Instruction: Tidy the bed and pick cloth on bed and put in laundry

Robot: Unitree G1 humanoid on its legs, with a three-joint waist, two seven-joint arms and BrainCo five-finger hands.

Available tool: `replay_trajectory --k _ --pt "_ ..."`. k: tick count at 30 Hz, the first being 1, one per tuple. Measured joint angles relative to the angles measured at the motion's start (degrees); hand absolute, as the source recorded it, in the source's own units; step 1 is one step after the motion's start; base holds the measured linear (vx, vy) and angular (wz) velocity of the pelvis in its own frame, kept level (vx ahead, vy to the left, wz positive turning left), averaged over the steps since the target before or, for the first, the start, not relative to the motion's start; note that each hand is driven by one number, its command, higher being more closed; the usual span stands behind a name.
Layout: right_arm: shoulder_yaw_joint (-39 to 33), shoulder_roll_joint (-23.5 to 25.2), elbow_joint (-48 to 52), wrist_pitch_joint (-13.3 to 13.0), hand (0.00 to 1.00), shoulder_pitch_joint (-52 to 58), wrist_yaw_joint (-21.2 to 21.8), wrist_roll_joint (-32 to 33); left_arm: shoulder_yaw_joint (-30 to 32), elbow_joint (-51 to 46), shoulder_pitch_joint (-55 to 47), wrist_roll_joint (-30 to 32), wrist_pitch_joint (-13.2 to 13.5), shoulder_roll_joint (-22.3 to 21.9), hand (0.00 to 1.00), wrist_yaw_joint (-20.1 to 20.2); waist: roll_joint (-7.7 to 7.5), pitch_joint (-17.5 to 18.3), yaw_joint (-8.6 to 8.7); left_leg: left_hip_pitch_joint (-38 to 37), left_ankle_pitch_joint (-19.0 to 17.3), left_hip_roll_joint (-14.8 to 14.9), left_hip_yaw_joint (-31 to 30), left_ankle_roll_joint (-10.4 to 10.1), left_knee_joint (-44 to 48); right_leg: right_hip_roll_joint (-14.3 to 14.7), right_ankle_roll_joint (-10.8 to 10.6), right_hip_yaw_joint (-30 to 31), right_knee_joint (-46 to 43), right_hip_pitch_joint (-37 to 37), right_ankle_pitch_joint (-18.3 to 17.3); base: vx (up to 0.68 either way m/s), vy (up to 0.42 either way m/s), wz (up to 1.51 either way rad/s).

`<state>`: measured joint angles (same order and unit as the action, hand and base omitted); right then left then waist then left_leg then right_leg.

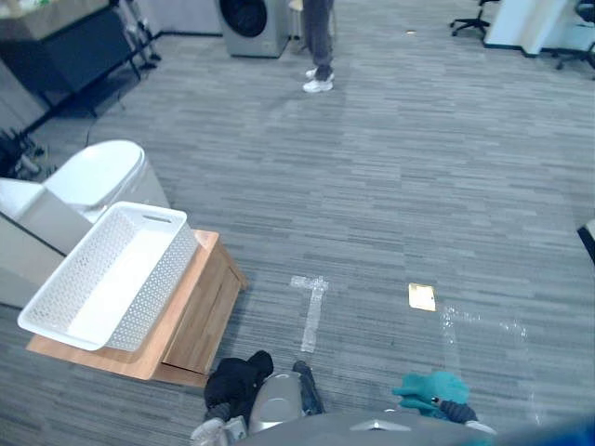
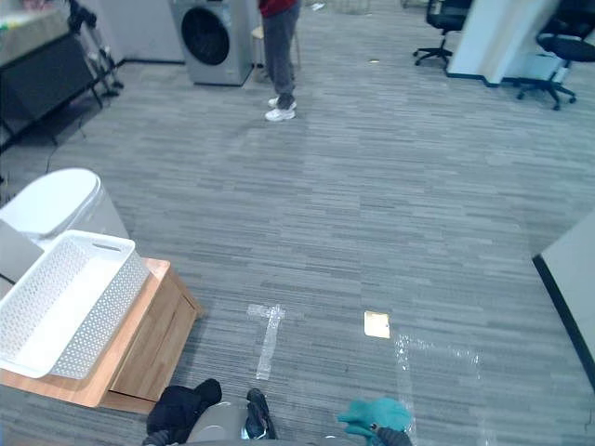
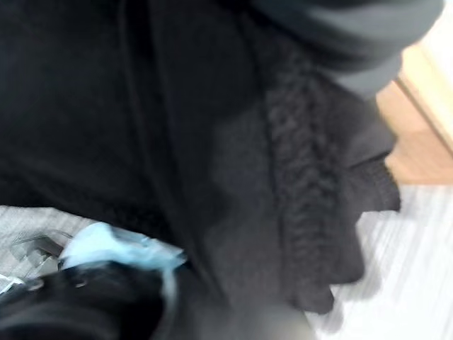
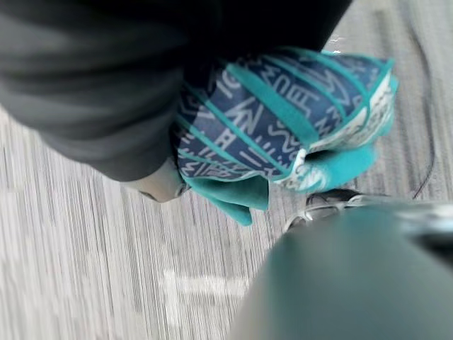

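Carrying a black cloth point(image 1: 238, 375) bunched over the left hand point(image 1: 216, 426), fingers buried and unreadable, and a teal cloth point(image 1: 429, 388) clamped in the right hand point(image 1: 457, 411); facing the white basket point(image 1: 153, 288) atop the wooden stand point(image 1: 200, 316), ahead-left, nearer the left hand

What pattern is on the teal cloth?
Navy cloth, teal stripes, pale marks; clearest in right wrist view.

Top edge cuts off the person point(image 1: 318, 37); the black cloth point(image 3: 212, 142) blurs, perhaps knitted.
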<state>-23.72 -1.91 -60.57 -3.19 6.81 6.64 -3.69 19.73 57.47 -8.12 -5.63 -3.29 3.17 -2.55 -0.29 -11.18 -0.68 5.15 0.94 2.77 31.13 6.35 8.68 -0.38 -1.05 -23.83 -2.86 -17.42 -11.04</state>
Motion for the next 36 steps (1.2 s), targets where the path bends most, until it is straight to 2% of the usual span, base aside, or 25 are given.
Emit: replay_trajectory --k 1,2,4,6,7,8,10,11,13,16,18,20,21,22,23,25,26,28,30,33,35,36 --pt "-0.48 0.19 -0.04 -0.80 1.00 -0.01 -0.23 0.02 -0.57 0.04 0.41 -0.02 -0.53 -0.15 1.00 -0.11 0.20 0.08 0.26 -1.04 -1.77 -1.01 4.12 1.76 -2.40 -0.38 -0.35 -2.01 -0.16 -0.76 -0.41 0.41 0.209 1.15" --pt "-0.26 0.19 -0.24 -0.85 1.00 -0.22 -0.50 0.00 -0.67 0.03 0.49 -0.10 -1.29 -0.17 1.00 -0.33 -0.14 0.06 -0.82 -1.78 -2.24 -3.05 2.88 2.41 -2.68 -1.67 -1.01 -2.64 -0.60 -1.75 -1.29 0.37 0.202 0.92" --pt "-0.03 -0.07 -0.06 -1.04 1.00 -0.84 -0.71 -0.05 -0.98 0.05 0.37 -0.62 -2.07 -0.29 1.00 -0.44 -0.09 0.23 -1.50 -3.06 -3.98 -5.49 -0.03 2.34 -2.40 -3.36 -2.24 -4.32 -3.11 -3.13 -2.04 0.35 0.230 0.88" --pt "-0.01 -0.52 -0.23 -0.99 1.00 -1.26 -0.68 -0.05 -1.72 0.07 0.36 -0.61 -2.31 -0.25 1.00 -0.56 0.02 0.55 -1.84 -4.36 -6.45 -6.81 -3.28 2.25 -1.64 -6.09 -4.51 -4.94 -12.93 -1.58 -3.43 0.29 0.258 0.93" --pt "-0.07 -0.59 -0.55 -0.92 1.00 -1.67 -0.73 -0.03 -1.83 0.16 0.25 -0.58 -2.36 -0.09 1.00 -0.66 -0.19 0.94 -1.97 -6.23 -7.23 -7.85 -5.65 2.29 -2.03 -9.19 -5.14 -5.05 -26.29 2.47 -3.18 0.15 0.198 0.90" --pt "0.11 -0.47 -0.55 -0.93 1.00 -2.17 -0.74 0.01 -2.01 0.29 0.17 -0.53 -2.35 0.30 1.00 -1.20 -0.64 0.84 -1.84 -8.48 -7.81 -9.05 -8.82 2.97 -3.05 -12.86 -3.86 -3.26 -40.93 8.08 1.21 0.11 0.181 0.98" --pt "1.28 -0.74 -0.55 -0.97 1.00 -2.56 -0.54 0.07 -3.68 1.43 0.18 -0.58 -2.35 1.39 1.00 -2.58 -1.14 0.59 -0.96 -11.95 -8.48 -9.32 -13.63 2.85 -3.34 -14.86 -3.99 -0.17 -52.77 13.64 -0.44 -0.04 0.193 1.41" --pt "2.34 -1.14 -0.56 -0.98 1.00 -2.41 -0.29 0.07 -4.57 2.22 0.17 -0.59 -2.29 1.88 1.00 -3.04 -0.82 0.34 -0.22 -14.36 -8.40 -8.75 -16.88 2.69 -4.18 -15.05 -4.39 0.81 -54.07 15.90 -2.42 -0.11 0.191 1.57" --pt "2.46 -1.25 -0.63 -1.10 1.00 -2.00 0.17 0.14 -5.11 2.29 0.02 -0.68 -2.25 2.07 1.00 -4.41 -0.98 0.45 -0.22 -16.56 -8.40 -7.38 -21.65 2.25 -5.22 -13.77 -5.14 3.50 -49.84 19.17 -4.73 -0.19 0.149 1.41" --pt "3.61 -1.22 -0.68 -2.03 1.00 -1.85 0.98 0.61 -5.03 2.27 0.14 -2.11 -1.90 2.04 1.00 -5.06 -1.00 0.45 -0.17 -17.35 -8.59 -4.38 -30.53 0.19 -5.60 -9.93 -4.94 9.63 -33.23 21.93 -4.98 -0.20 0.070 1.52" --pt "4.20 -0.92 -0.52 -2.24 1.00 -1.64 1.56 1.05 -3.81 1.96 0.19 -2.14 -1.50 1.60 1.00 -5.28 -1.22 0.49 -0.40 -16.98 -9.31 -3.50 -35.66 -1.31 -5.15 -7.71 -5.00 14.99 -21.74 21.99 -3.06 0.10 -0.162 1.37" --pt "4.83 -0.34 -0.33 -2.36 1.00 -1.15 2.05 1.32 -1.54 1.62 0.04 -2.05 -1.24 1.41 1.00 -5.73 -3.05 0.86 -0.55 -15.74 -11.22 -4.29 -38.06 -2.60 -3.38 -6.98 -5.07 19.81 -13.97 20.96 0.02 0.05 -0.191 0.91" --pt "5.31 0.82 -0.07 -2.37 1.00 -0.71 2.28 1.41 -0.06 0.77 -0.13 -1.95 -1.00 1.69 1.00 -6.54 -5.04 0.79 -1.09 -14.76 -13.82 -5.02 -36.71 -2.65 -1.34 -7.90 -7.32 22.10 -10.36 19.43 3.14 0.09 -0.223 0.83" --pt "5.19 0.21 0.55 -2.43 1.00 -0.62 2.40 2.63 1.98 0.57 -0.30 -1.77 -0.97 0.25 1.00 -7.36 -4.38 0.50 -2.03 -14.21 -15.43 -2.12 -31.00 -3.87 1.32 -7.61 -7.82 19.47 -11.06 18.53 3.73 0.19 -0.259 0.90" --pt "6.83 -0.89 1.17 -3.12 1.00 0.02 2.96 3.49 2.98 -0.28 -0.34 -1.79 -0.21 -1.25 1.00 -8.32 -3.36 0.72 -2.04 -13.54 -16.19 0.15 -28.09 -5.96 3.10 -6.91 -7.01 17.42 -12.01 18.53 2.30 0.22 -0.215 0.76" --pt "9.44 -1.97 1.11 -3.30 1.00 -0.09 3.13 5.13 3.49 -0.25 -0.72 -2.00 0.57 -1.94 1.00 -9.81 -2.53 0.98 -2.02 -13.74 -16.46 1.76 -28.70 -7.76 2.95 -6.56 -5.45 14.36 -13.63 17.42 1.80 0.21 -0.144 0.66" --pt "10.85 -2.23 1.12 -3.47 1.00 0.00 3.25 5.59 3.46 -0.23 -1.30 -1.99 0.82 -1.95 1.00 -10.45 -2.17 1.32 -1.92 -14.24 -16.04 2.40 -28.53 -8.39 2.11 -6.18 -3.11 13.65 -14.92 16.91 2.31 0.19 -0.097 0.67" --pt "12.20 -2.13 1.12 -3.49 1.00 0.14 4.07 6.66 3.45 -0.54 -1.83 -2.09 1.52 -1.88 1.00 -11.61 -2.97 2.10 -2.00 -14.24 -15.09 2.73 -27.60 -9.14 1.69 -6.16 -2.13 13.45 -16.19 16.84 1.71 0.18 -0.038 0.52" --pt "13.60 -1.90 1.15 -3.42 1.00 0.11 4.62 6.89 3.37 -1.39 -1.97 -2.65 2.51 -1.77 1.00 -12.13 -3.71 2.41 -3.24 -13.88 -14.22 2.75 -25.47 -9.72 2.53 -6.31 -2.10 13.34 -16.13 16.49 1.47 0.14 -0.018 0.21" --pt "13.40 0.64 3.17 -2.51 1.00 -0.23 4.92 6.88 2.86 -2.27 -1.85 -4.06 2.98 -1.66 1.00 -12.97 -3.99 1.96 -3.08 -7.91 -14.16 3.68 -21.45 -9.78 15.99 -7.87 -2.11 10.63 -14.11 13.05 1.39 0.07 0.007 0.54" --pt "13.56 1.45 4.93 -1.24 1.00 -0.04 5.01 6.83 2.69 -2.67 -1.12 -4.62 3.62 -2.73 1.00 -12.68 -2.85 0.95 -2.93 -1.38 -14.28 8.48 -14.55 -11.94 30.71 -8.44 -2.08 6.60 -10.61 7.90 1.42 -0.03 0.052 0.79" --pt "13.44 1.29 5.14 -0.71 1.00 -0.05 5.00 6.82 2.43 -2.67 -1.08 -4.58 3.82 -2.58 1.00 -12.47 -1.99 0.91 -3.14 -0.82 -15.61 10.28 -11.89 -10.75 30.91 -8.43 -2.08 5.55 -10.56 7.13 1.41 -0.17 0.024 0.77"
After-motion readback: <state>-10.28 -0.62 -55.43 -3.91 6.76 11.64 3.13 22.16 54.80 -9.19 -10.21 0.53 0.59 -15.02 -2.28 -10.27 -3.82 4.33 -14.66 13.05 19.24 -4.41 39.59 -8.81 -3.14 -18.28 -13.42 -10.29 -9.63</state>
